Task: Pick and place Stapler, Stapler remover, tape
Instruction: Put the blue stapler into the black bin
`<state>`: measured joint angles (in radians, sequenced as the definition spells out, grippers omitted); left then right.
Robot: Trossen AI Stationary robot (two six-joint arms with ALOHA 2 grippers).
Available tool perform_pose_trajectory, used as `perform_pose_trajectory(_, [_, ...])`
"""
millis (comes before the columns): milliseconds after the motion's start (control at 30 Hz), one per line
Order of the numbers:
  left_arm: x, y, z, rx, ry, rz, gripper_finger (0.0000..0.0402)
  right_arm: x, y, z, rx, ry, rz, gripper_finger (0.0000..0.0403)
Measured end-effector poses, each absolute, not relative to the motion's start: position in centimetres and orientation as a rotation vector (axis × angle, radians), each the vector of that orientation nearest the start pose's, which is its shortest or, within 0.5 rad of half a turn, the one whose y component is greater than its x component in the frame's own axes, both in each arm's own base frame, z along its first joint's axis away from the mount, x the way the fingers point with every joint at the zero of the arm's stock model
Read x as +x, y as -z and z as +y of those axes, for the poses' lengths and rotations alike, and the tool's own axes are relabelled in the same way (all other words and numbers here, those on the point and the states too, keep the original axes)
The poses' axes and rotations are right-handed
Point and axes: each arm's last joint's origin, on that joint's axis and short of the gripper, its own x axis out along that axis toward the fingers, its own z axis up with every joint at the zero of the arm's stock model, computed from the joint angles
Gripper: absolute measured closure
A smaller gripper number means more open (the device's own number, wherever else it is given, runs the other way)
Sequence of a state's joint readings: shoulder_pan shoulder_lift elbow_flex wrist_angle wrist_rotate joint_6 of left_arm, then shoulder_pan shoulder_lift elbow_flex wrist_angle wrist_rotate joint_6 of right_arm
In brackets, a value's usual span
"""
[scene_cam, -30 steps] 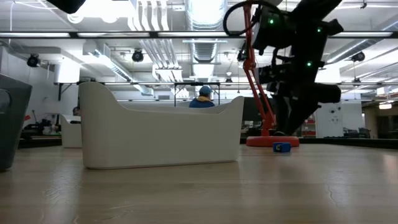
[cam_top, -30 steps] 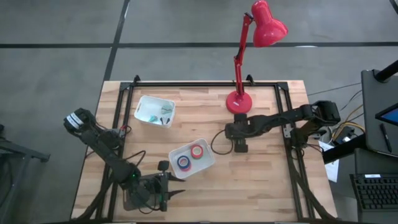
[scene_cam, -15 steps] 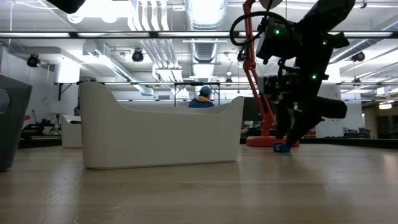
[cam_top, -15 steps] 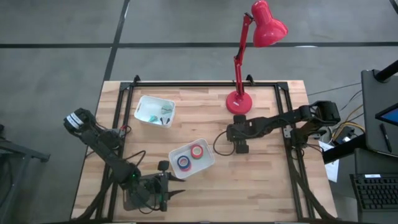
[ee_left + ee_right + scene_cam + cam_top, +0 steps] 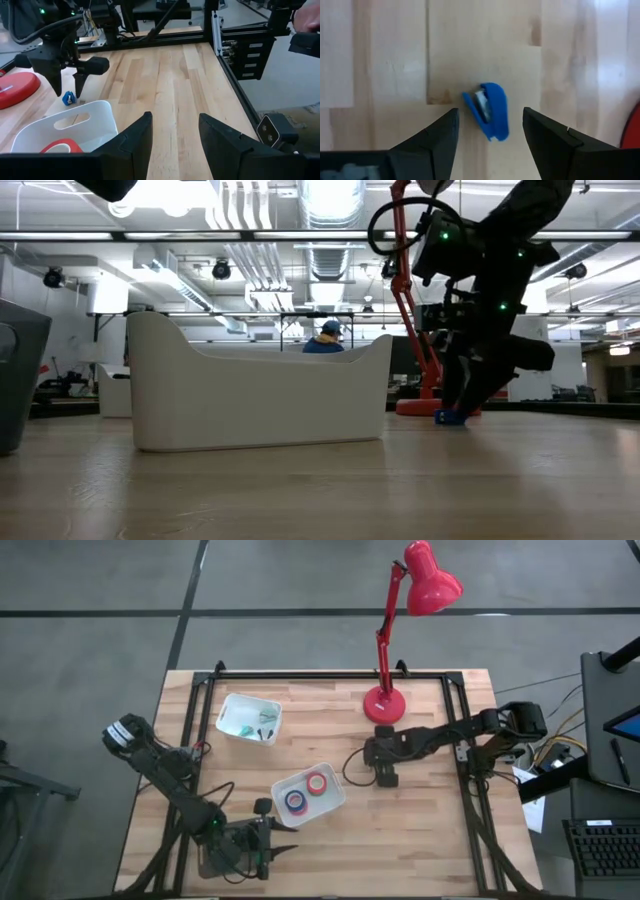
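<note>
The table (image 5: 420,830) is pale wood in lengthwise planks with brown grain streaks, framed by black rails. A bright blue staple remover (image 5: 489,111) with a silvery metal inside lies on it. The desk lamp (image 5: 430,580) is glossy red throughout. Two white bins: one (image 5: 330,802) holds a blue tape roll (image 5: 296,801) and a red tape roll (image 5: 317,783). Both arms are dark, almost black, with black fingers (image 5: 432,140).

A wooden table (image 5: 420,830) carries two white bins (image 5: 249,718), a red lamp (image 5: 384,703) and a small blue staple remover (image 5: 489,111)
</note>
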<state>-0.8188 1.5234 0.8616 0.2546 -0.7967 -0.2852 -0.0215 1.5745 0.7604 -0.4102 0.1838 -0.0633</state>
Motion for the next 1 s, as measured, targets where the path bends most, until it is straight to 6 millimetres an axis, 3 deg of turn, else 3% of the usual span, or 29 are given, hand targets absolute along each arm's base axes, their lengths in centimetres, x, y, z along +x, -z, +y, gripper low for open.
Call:
perform_pose_trajectory(400, [23.26, -22.91, -21.84, 0.012, -0.018, 0.281, 0.0239, 26.31, -13.41, -1.03, -0.146, 0.135, 1.202, 0.0203])
perform_pose_trajectory(1000, [23.41, -23.3, -21.91, -0.025, -0.021, 0.247, 0.0239, 26.23, -13.34, -0.65, -0.095, 0.15, 1.203, 0.0346])
